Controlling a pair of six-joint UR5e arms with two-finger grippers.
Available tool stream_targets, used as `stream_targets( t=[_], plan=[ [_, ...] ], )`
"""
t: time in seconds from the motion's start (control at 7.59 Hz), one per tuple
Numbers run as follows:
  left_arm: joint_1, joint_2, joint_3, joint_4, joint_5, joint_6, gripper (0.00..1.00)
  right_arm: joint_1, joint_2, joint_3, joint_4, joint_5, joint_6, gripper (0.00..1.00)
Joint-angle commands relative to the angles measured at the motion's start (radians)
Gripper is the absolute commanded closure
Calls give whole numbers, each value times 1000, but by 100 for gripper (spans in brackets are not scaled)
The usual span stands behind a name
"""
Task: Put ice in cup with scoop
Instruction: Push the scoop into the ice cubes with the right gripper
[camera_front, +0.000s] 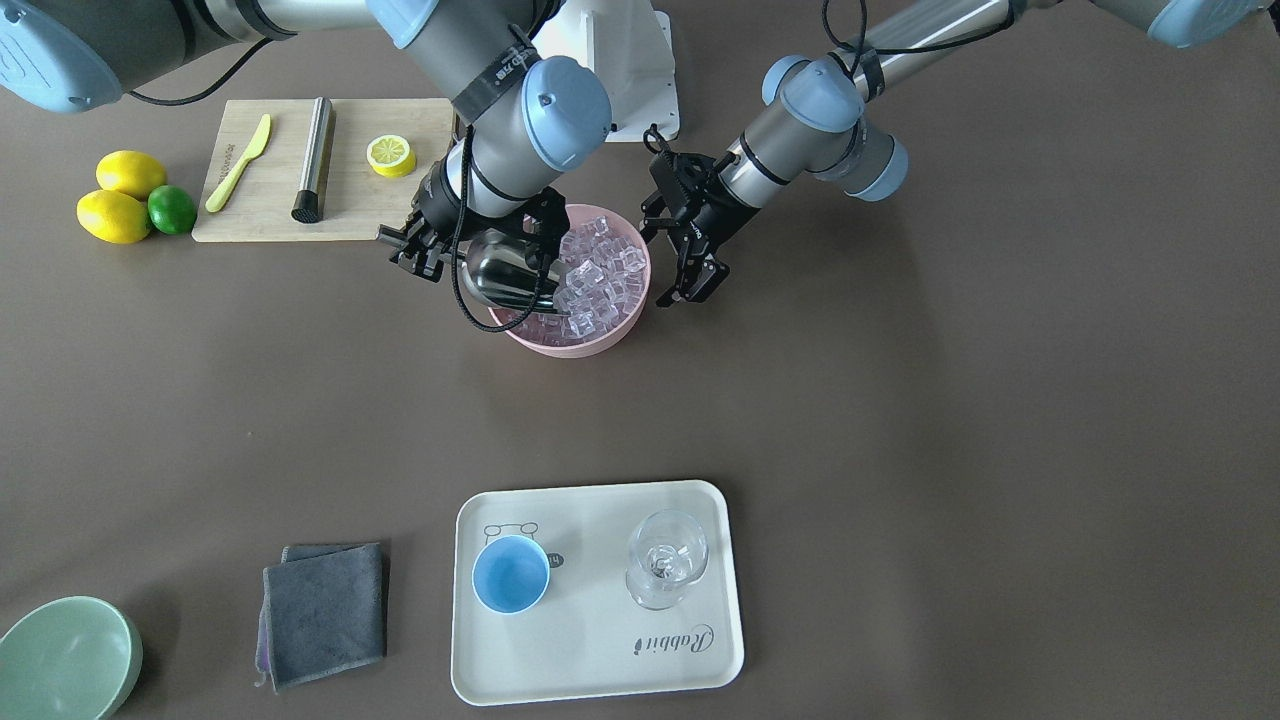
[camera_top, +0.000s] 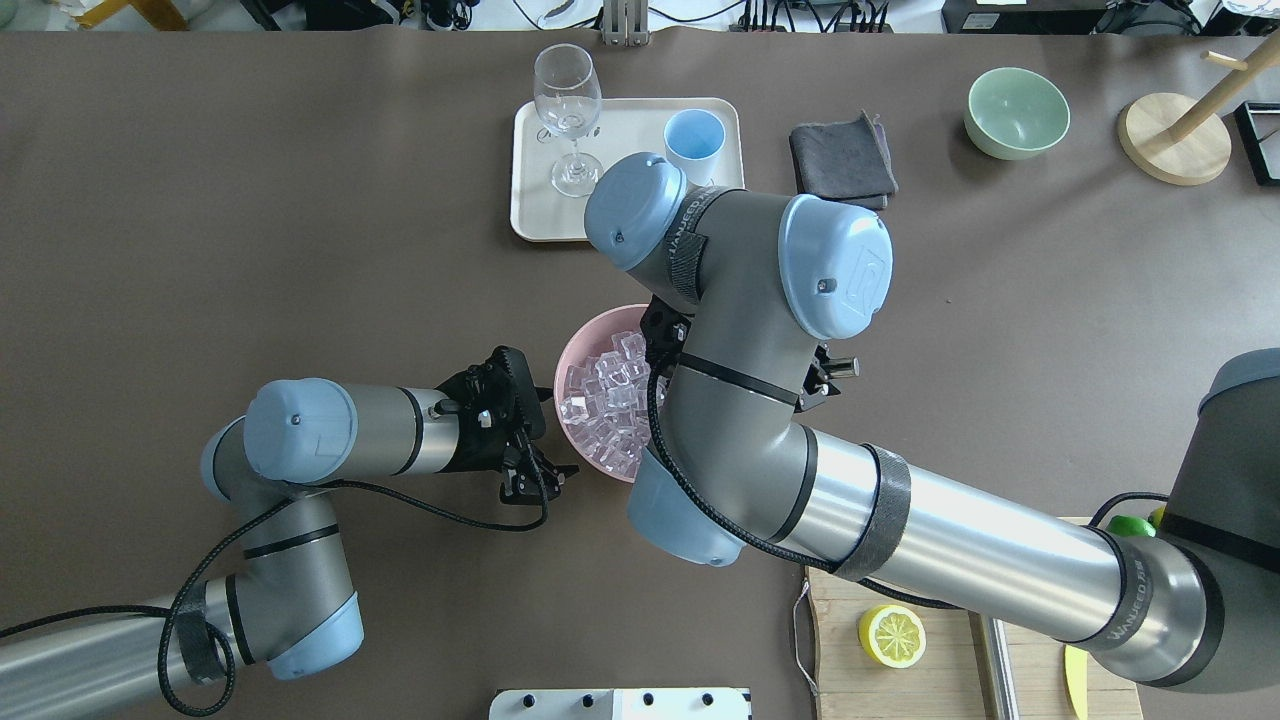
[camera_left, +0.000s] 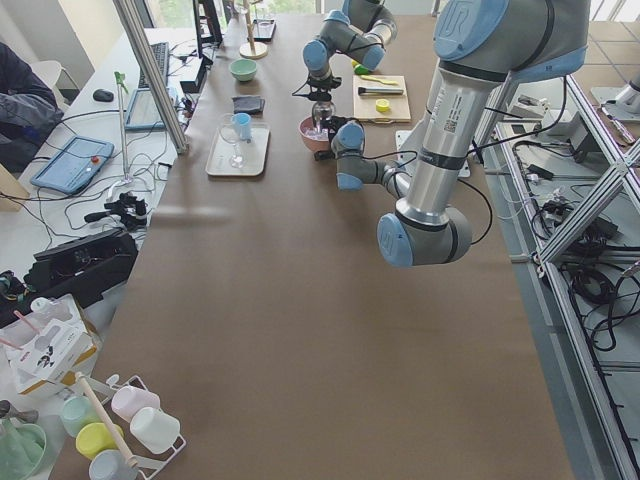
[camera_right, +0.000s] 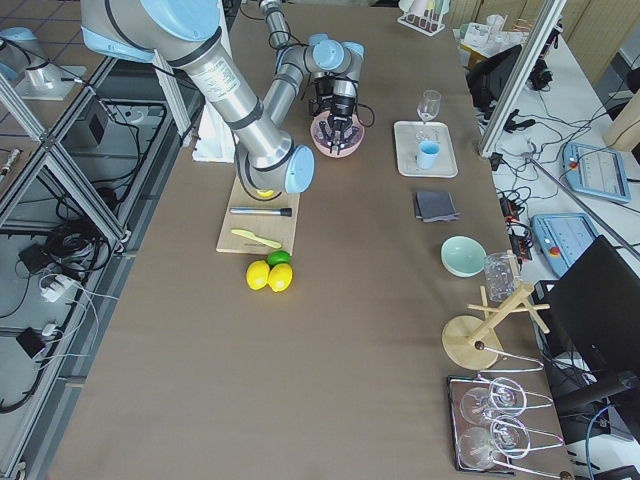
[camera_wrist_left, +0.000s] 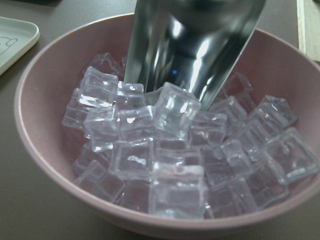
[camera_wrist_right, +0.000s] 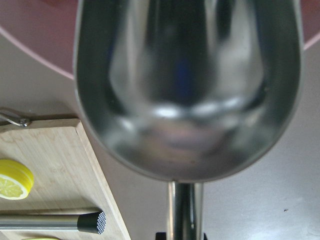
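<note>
The ice (camera_front: 600, 275) fills a pink bowl (camera_front: 570, 345) at mid table. My right gripper (camera_front: 432, 255) is shut on the rod handle of the steel scoop (camera_front: 505, 270). The scoop's mouth rests against the ice at the bowl's edge (camera_wrist_left: 190, 45), and its trough looks empty in the right wrist view (camera_wrist_right: 190, 90). My left gripper (camera_front: 690, 285) is open and empty just beside the bowl's other side. The light-blue cup (camera_front: 510, 572) stands empty on a white tray (camera_front: 600, 660), away from both grippers.
A clear stemmed glass (camera_front: 665, 560) stands on the tray beside the cup. A wooden board (camera_front: 350, 200) holds a steel cylinder (camera_front: 315, 160), half a lemon (camera_front: 390, 155) and a yellow knife (camera_front: 240, 160). A grey cloth (camera_front: 325, 610) and a green bowl (camera_front: 65, 660) lie near the tray.
</note>
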Motion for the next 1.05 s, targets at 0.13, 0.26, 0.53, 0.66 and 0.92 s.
stream_targets(
  t=[0.13,0.26,0.53,0.66,0.92],
  plan=[
    [0,-3,0,-2,1,0,2,0,-25,2,187,46,92,100],
    [0,-4,0,-2,1,0,2,0,-34,2,218,48,94,100],
    [0,-4,2,-2,1,0,2,0,-90,46,270,43,94,100],
    [0,-4,2,-2,1,0,2,-1,-132,101,272,42,94,100],
    [0,-4,2,-2,1,0,2,0,-189,173,319,43,95,100]
  ],
)
